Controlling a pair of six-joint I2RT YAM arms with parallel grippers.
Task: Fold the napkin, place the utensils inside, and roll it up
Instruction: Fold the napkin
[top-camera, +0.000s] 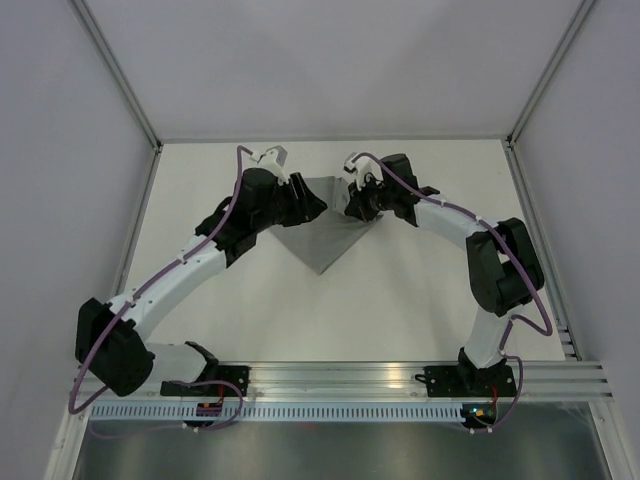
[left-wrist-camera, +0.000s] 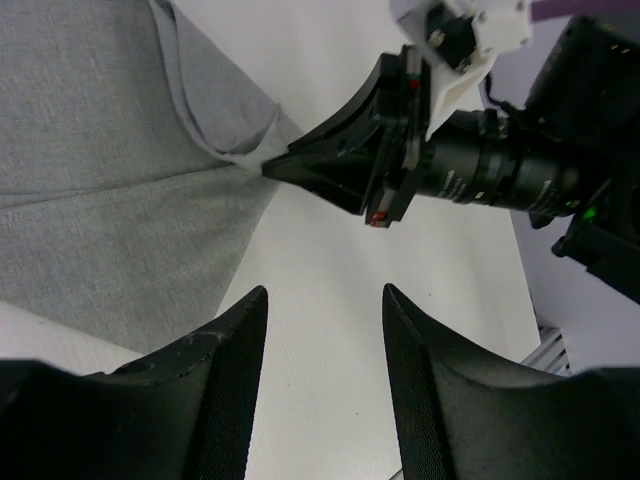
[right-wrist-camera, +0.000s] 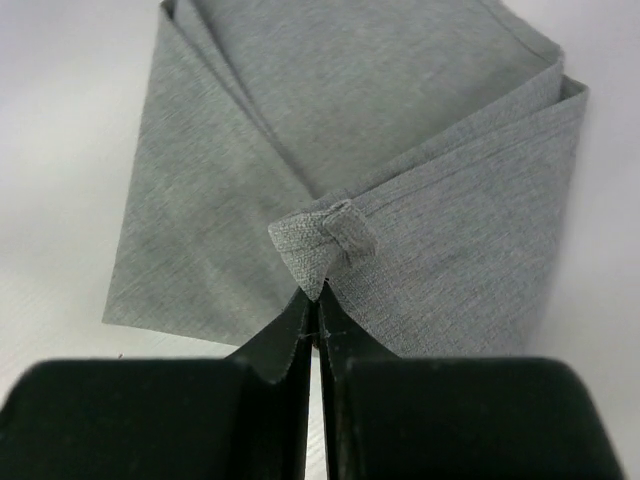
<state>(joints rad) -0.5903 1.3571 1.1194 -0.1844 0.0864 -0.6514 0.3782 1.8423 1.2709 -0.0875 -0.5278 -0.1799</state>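
The grey napkin (top-camera: 325, 237) lies on the white table as a folded triangle, point toward the arms. My right gripper (top-camera: 351, 208) is shut on a bunched corner of the napkin (right-wrist-camera: 322, 244) and holds it over the cloth; the right wrist view shows its jaws closed (right-wrist-camera: 316, 300). My left gripper (top-camera: 317, 208) is open and empty. In the left wrist view it hovers (left-wrist-camera: 325, 292) over bare table just beside the napkin's edge (left-wrist-camera: 100, 200), facing the right gripper (left-wrist-camera: 278, 168). The utensils are out of view.
The white table (top-camera: 420, 300) is enclosed by pale walls with metal frame posts (top-camera: 130, 100) at the back corners. An aluminium rail (top-camera: 340, 378) carrying both arm bases runs along the near edge.
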